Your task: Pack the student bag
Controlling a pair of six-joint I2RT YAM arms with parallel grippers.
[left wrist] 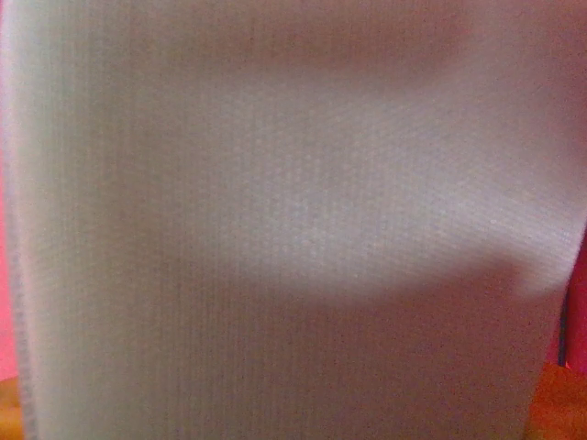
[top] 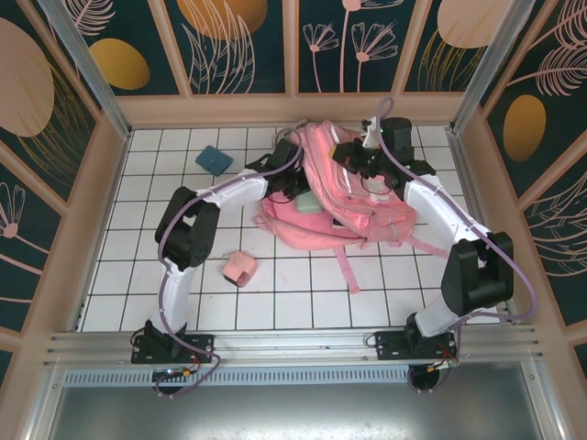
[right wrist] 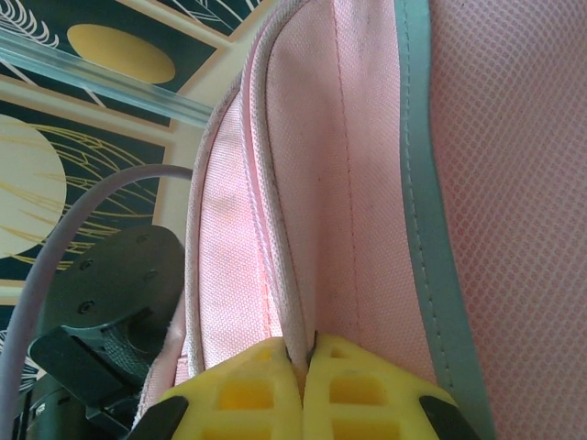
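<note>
The student bag (top: 353,215) is laid toward the far side of the tiled desk (top: 165,183), between the two arms, its straps trailing toward the near edge; a seam at its rim is pinched in the closed jaws of the right gripper (right wrist: 307,353); the left gripper (top: 295,188) is set at the bag's left, its jaws spread wide about a pale flat item (left wrist: 293,220), not gripped; the mouth is judged to lie just right of those jaws, so the left arm is nearer.

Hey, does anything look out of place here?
Nothing spilled or damaged. The student bag lies slumped, one strap trailing toward the arms; a small pink box and a blue item sit loose outside it.
</note>
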